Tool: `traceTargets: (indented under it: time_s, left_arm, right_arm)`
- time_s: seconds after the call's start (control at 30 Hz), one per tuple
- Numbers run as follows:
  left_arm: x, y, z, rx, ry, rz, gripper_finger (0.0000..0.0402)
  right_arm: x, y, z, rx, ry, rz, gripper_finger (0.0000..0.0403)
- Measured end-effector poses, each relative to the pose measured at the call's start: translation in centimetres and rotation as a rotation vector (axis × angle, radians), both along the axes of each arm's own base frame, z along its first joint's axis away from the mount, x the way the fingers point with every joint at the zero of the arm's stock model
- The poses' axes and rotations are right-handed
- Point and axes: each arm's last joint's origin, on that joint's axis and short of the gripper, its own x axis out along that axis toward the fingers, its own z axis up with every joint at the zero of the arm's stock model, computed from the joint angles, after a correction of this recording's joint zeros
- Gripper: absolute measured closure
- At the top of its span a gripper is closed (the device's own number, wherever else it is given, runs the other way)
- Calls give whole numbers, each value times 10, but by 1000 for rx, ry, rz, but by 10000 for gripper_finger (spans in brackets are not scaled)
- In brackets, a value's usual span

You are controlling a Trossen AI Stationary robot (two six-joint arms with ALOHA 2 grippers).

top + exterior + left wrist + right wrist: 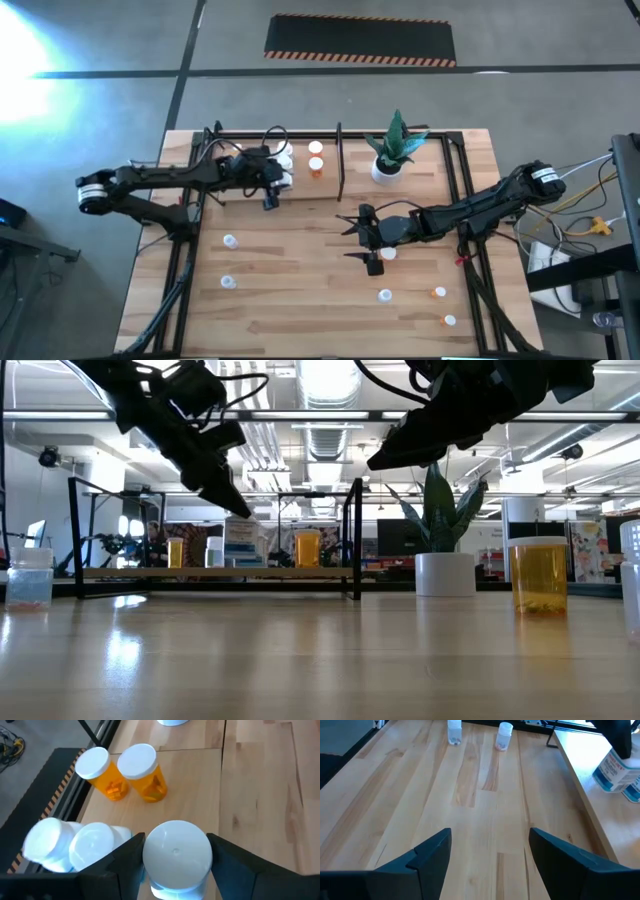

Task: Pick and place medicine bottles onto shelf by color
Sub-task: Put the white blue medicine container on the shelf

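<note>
Carefully now: the left claw (175, 870) grips a white bottle (176, 852) over the shelf (300, 185), just beside the white ones (75, 845) already standing there.
To do this well, it should lower the bottle upright next to that white group, apart from the two orange bottles (125, 777) nearer the divider bar (340, 160), and release only once the base rests flat. The right claw (490, 855) hangs empty with fingers spread over the counter (480, 795), across the divider bar from the shelf's bottles.

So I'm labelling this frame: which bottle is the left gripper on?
On the shelf, left of the black divider bar, stand three orange bottles and some white ones. The white bottle between the left gripper's fingers stands apart from the other whites.
</note>
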Motion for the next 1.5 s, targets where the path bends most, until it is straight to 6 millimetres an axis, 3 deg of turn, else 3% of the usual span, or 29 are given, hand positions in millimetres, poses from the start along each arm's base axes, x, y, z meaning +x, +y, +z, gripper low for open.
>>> traceTargets:
  time_s: [0.87, 1.23, 1.5]
  left_arm:
    - [5, 2, -10, 3, 48, -18, 211]
    - [5, 3, -10, 19, 57, -22, 124]
    - [6, 4, 4, 84, 33, -31, 114]
  right_arm:
    - [0, 0, 0, 7, 1, -4, 158]
    - [0, 0, 0, 7, 1, -4, 158]
    - [0, 0, 0, 9, 1, -5, 158]
